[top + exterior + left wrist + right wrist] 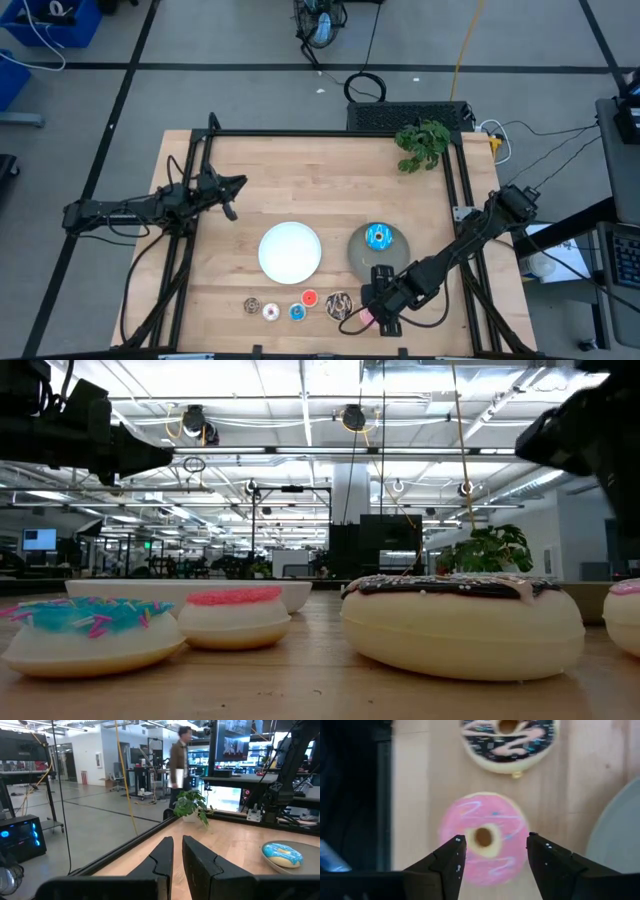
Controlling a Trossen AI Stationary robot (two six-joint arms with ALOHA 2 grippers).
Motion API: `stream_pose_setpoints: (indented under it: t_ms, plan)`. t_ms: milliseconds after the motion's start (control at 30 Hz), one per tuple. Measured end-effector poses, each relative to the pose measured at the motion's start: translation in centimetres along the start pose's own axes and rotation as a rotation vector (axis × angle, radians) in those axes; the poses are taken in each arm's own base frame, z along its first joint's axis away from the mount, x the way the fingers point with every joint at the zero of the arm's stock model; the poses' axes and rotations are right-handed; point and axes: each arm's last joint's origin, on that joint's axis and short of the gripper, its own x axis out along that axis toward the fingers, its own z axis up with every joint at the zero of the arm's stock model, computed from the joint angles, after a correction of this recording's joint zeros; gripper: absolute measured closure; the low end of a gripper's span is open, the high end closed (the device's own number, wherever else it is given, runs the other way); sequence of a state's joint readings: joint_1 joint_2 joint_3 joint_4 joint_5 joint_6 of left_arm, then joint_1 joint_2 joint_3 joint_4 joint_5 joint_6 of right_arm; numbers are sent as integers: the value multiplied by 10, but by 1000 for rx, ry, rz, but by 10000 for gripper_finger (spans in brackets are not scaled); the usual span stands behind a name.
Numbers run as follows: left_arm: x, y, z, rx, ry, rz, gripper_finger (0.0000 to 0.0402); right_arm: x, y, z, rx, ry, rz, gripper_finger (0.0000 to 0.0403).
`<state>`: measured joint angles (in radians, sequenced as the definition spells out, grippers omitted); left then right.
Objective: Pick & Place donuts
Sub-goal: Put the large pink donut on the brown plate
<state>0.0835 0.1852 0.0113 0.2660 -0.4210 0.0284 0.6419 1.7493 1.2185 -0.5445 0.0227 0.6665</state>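
A pink sprinkled donut (484, 839) lies flat on the table near its front edge (360, 318). My right gripper (495, 845) is open above it, one finger at each side of the ring; I see no touch. A dark sprinkled donut (507, 740) lies just to its left. A blue donut (379, 237) lies on the grey plate (358, 258). Small red (309, 298), blue (297, 313), white (271, 312) and brown (252, 306) donuts lie in a row. My left gripper (232, 197) is shut and empty at the table's left.
A white round plate (290, 251) stands at the table's middle, left of the grey plate. A green plant (422, 145) stands at the far right corner. A black frame rail (200, 200) runs along the table's sides. A person (177, 765) walks in the room beyond.
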Motion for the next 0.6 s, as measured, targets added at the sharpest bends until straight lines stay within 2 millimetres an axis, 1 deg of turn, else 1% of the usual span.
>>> stream_pose_setpoints:
  t_ms: [233,433,600]
  plan:
    - [0,0,0,0,0,0,357,8,-13,-6,7,30,-35,206]
    - [0,1,0,3,3,29,357,11,-12,-4,-6,17,-23,206]
    - [0,1,0,4,3,30,357,24,-11,-4,-15,21,-22,206]
